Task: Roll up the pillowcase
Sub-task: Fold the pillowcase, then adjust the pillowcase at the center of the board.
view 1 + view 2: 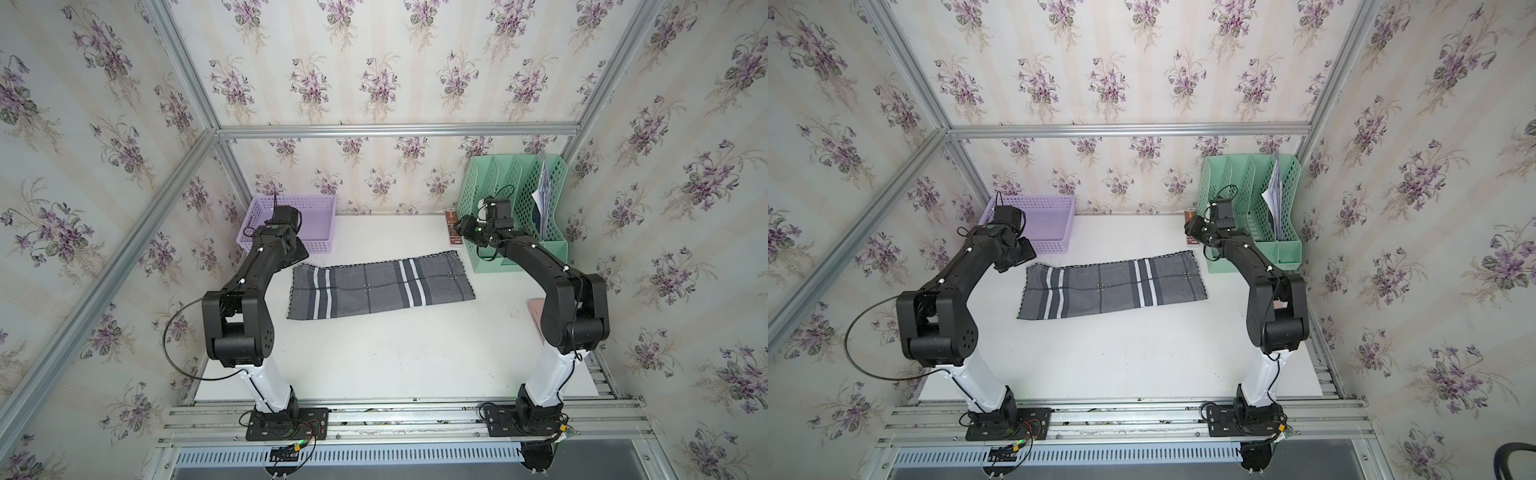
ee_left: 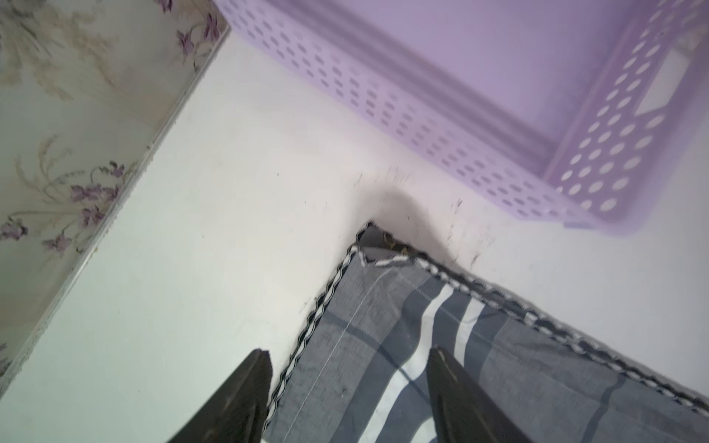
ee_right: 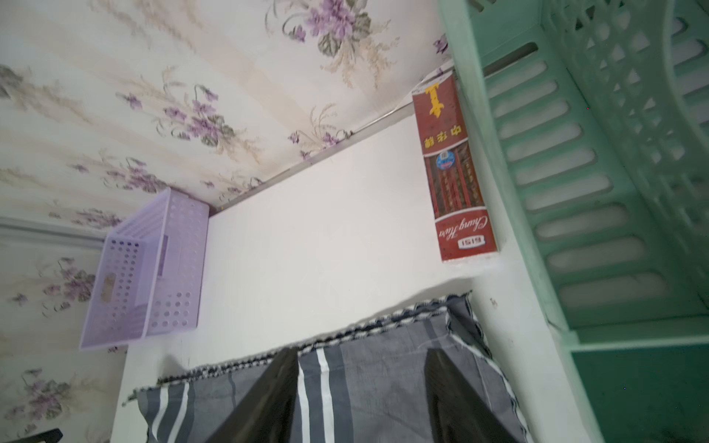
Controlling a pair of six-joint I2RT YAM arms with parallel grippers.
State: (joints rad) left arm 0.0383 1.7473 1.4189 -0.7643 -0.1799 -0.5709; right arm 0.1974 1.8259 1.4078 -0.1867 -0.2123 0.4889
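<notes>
Left claw, right claw: both spread, empty, one over each far corner of the pillowcase. Pillowcase: flat, unrolled, centre of surface. Handling: pinch both far corners together, level; roll nearward evenly, keeping it tight.

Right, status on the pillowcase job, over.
Left tool open, right tool open, both over far corners. Pillowcase flat, unrolled. Basket and red box close by, not touching it.

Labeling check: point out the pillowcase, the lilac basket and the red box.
pillowcase (image 1: pixel 380 286): in a top view, middle of the cloth.
lilac basket (image 1: pixel 318 246): in a top view, front wall.
red box (image 3: pixel 452 168): right wrist view, printed face.
</notes>
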